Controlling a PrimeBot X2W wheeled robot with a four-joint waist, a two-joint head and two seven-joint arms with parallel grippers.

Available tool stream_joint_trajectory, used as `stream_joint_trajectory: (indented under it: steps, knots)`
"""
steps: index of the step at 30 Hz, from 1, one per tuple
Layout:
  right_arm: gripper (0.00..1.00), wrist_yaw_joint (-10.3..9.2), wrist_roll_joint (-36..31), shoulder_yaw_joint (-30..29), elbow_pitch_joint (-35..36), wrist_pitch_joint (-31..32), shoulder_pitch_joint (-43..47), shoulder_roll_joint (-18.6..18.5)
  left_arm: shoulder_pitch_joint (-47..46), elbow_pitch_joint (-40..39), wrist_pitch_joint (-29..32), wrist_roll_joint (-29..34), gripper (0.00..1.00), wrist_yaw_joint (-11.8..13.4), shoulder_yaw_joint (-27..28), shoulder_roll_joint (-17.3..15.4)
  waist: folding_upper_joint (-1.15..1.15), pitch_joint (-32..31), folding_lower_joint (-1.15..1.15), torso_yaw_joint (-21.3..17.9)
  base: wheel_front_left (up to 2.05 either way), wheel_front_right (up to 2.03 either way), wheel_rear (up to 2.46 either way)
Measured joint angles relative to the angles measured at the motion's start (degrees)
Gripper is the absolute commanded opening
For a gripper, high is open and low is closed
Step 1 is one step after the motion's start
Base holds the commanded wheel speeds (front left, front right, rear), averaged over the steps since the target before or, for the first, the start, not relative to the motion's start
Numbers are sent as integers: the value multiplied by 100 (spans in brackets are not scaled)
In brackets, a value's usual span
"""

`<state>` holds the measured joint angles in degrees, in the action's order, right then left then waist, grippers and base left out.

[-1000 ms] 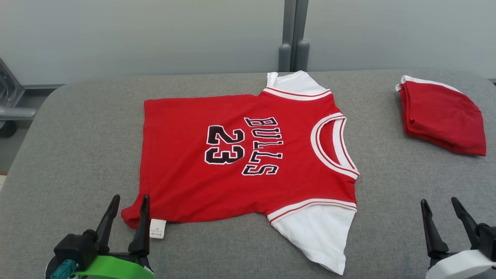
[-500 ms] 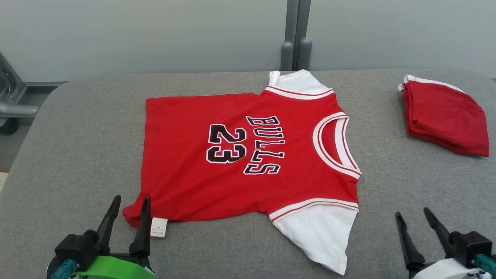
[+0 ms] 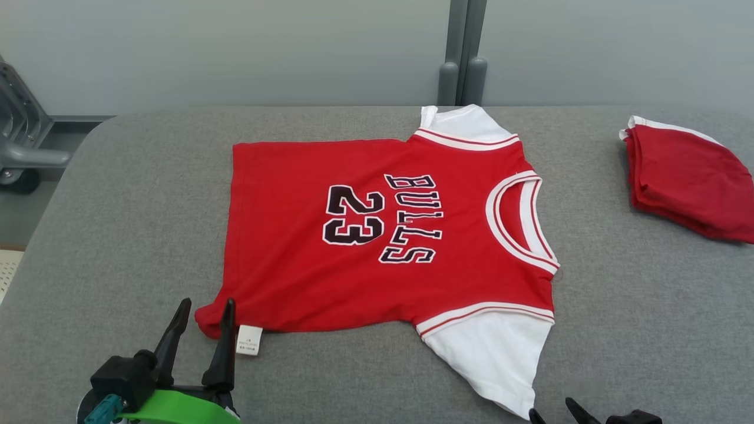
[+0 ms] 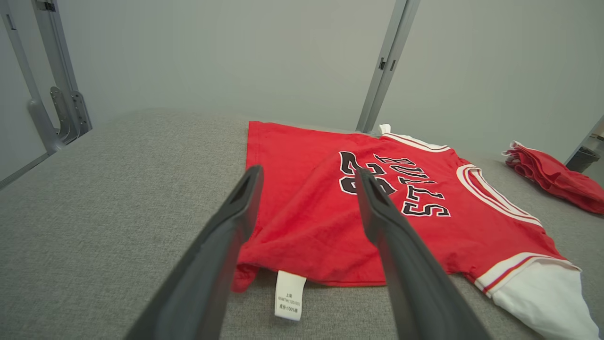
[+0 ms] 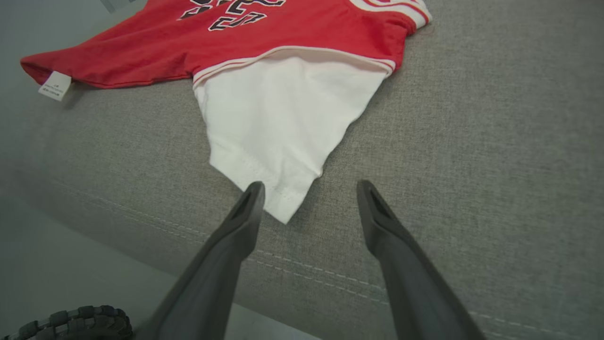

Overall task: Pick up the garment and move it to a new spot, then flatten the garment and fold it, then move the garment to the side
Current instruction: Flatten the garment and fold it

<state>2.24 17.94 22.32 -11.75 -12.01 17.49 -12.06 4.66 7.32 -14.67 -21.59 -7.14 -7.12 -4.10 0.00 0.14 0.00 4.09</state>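
A red jersey (image 3: 377,235) with white sleeves and "BULLS 23" on it lies spread flat on the grey padded table (image 3: 118,224). My left gripper (image 3: 207,303) stands open at the jersey's near-left hem corner, beside the white care label (image 3: 248,340). In the left wrist view its fingers (image 4: 236,226) straddle that hem corner (image 4: 250,278) from above. My right gripper (image 3: 552,407) peeks up from the bottom edge, open, just below the near white sleeve (image 3: 500,359). In the right wrist view the sleeve's tip (image 5: 283,208) lies between the open gripper's (image 5: 310,185) fingertips, closer to the left one.
A second red garment (image 3: 689,182), folded, lies at the table's far right. A grey post (image 3: 462,59) stands behind the table and a metal frame (image 3: 23,135) at the far left. The table's near edge (image 5: 94,264) runs just below the right gripper.
The camera has turned, shifting the whole scene right. My right gripper has swung left and down to the near white sleeve's tip. The left gripper stays at the hem corner.
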Motion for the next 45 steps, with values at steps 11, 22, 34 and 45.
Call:
stream_joint_trajectory:
  steps: [11, 22, 34, 45]
  knots:
    - [76, 78, 224, -15, -470, 97, -197, 312, -14, 22, 0, 0, 100, 0, -80, -3, 0, 78, 0, 115, 0, 0, 0]
    - [64, 140, 275, 32, -877, 156, -455, 369, -32, 29, 1, -2, 100, 0, -98, -4, 0, 171, 0, 262, 0, 0, 0]
    - [0, 232, 327, 67, -1177, 152, -656, 495, -119, 33, 0, -44, 100, 0, -64, -4, 0, 191, 0, 291, 0, 0, 0]
    - [0, 381, 878, -389, -391, -58, -861, 291, -80, 360, 1, -103, 100, 0, -62, -3, 0, 263, 0, 119, 0, 0, 0]
